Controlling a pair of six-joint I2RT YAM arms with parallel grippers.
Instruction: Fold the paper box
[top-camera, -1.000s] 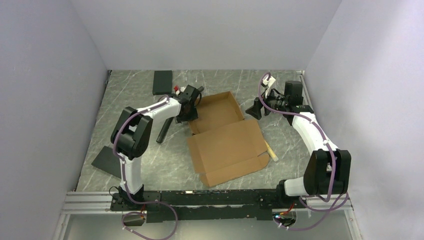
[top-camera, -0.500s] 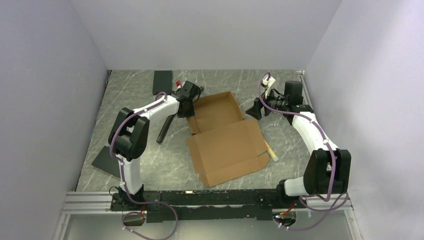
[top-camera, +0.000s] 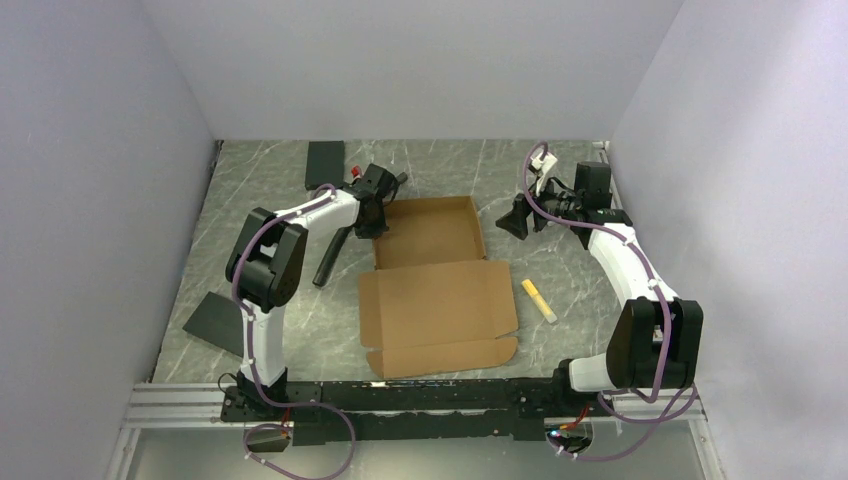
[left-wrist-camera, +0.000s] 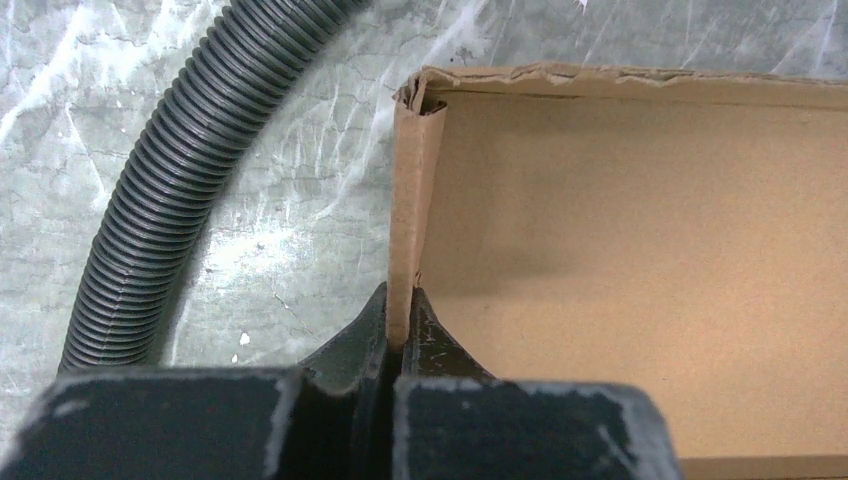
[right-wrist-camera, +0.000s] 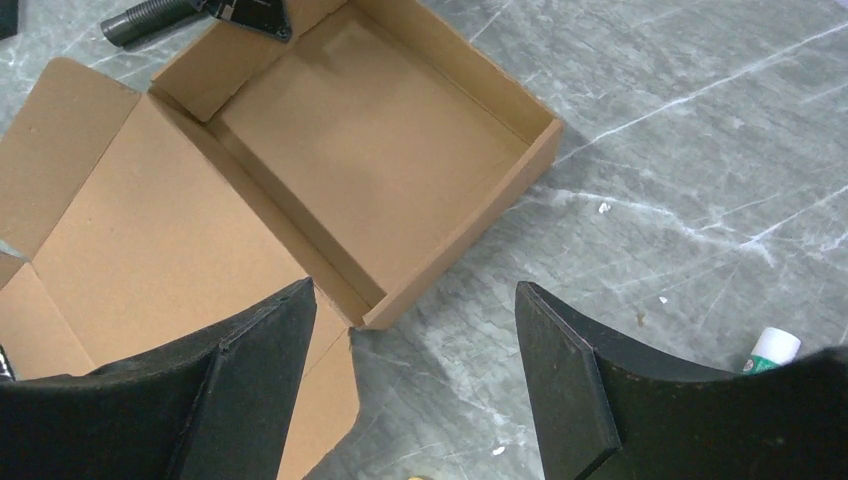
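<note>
Cardboard fills the left wrist view: the upright left wall of the plain brown cardboard mailer box (top-camera: 435, 270) stands pinched between the two black fingers of my left gripper (left-wrist-camera: 400, 335), which is clenched tight on that wall a little way along from the far left corner. The box sits in the middle of the grey marbled table (top-camera: 300, 330), its shallow tray on the far side with all four walls raised, and its lid lying open and flat toward my bases (side flaps spread, front flap flat at the near end). A dark ribbed hose (left-wrist-camera: 170, 180) curves over the table just left of the wall I hold, apart from it. My right gripper (right-wrist-camera: 415, 295) hangs over the table just off the tray's right side, jaws spread wide, grasping nothing and clear of the cardboard. A short yellow stick (top-camera: 537, 300) lies on the table right of the lid, and a black flat rectangular block (top-camera: 325, 165) rests near the back wall.
</note>
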